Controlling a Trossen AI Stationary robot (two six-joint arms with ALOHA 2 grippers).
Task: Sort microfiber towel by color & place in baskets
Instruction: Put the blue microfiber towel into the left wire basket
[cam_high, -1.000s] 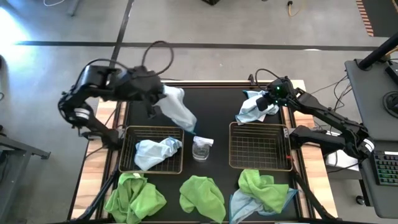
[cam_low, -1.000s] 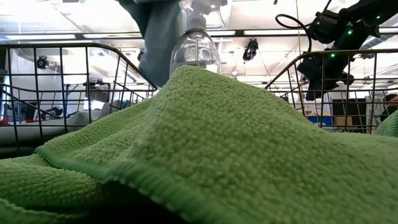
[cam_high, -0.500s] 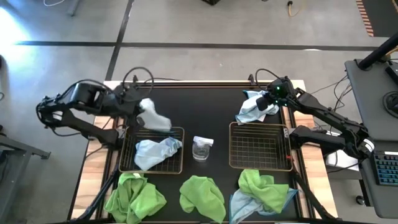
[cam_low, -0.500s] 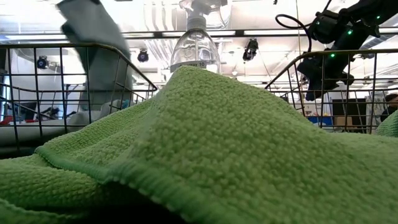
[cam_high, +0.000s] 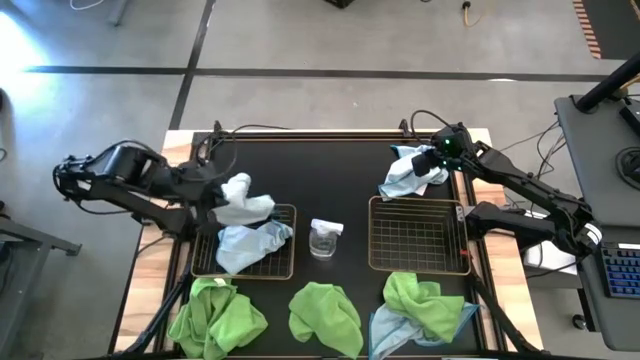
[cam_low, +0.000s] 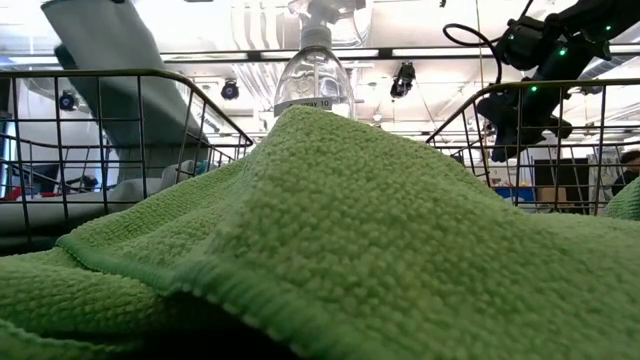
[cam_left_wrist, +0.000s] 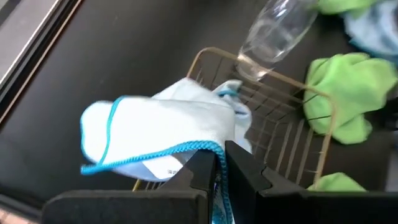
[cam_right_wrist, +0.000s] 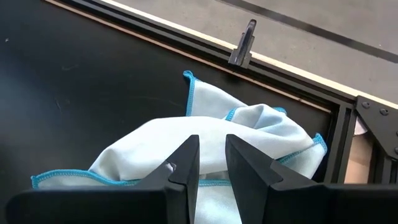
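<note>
Broadly, the counter (cam_high: 340, 170) carried two wire baskets: the left basket (cam_high: 205, 240) already held one pale blue towel (cam_high: 250, 243), and the right basket (cam_high: 415, 235) had nothing in it. Three lime green towels lay along the near edge (cam_high: 215, 312) (cam_high: 325, 315) (cam_high: 420, 298), the rightmost heaped over another blue one (cam_high: 385, 328). A clear bottle (cam_high: 325, 238) stood between the baskets.

The left arm reached in from the counter's left side, its end effector (cam_high: 215, 195) pinched together on a second blue towel (cam_high: 243, 200), which hung over the far rim of the left basket. In the left wrist view the cloth (cam_left_wrist: 161, 127) bunched just ahead of the fingers and draped partly outside the basket's corner (cam_left_wrist: 205, 57). The right end effector (cam_high: 432, 165) sat at the far right of the counter, part open above a third blue towel (cam_high: 405, 175); its wrist view showed the fingers (cam_right_wrist: 185, 163) apart over that cloth (cam_right_wrist: 211, 140), which rested on the counter.

Judging from this, the main risk was a release too near the rim: the left arm's towel straddled the wire edge, so letting go there could leave it hanging half out or slipping onto the counter. Its trailing hem could also snag on the mesh. The bottle stood close enough that a loose corner sweeping sideways might tip it
</note>
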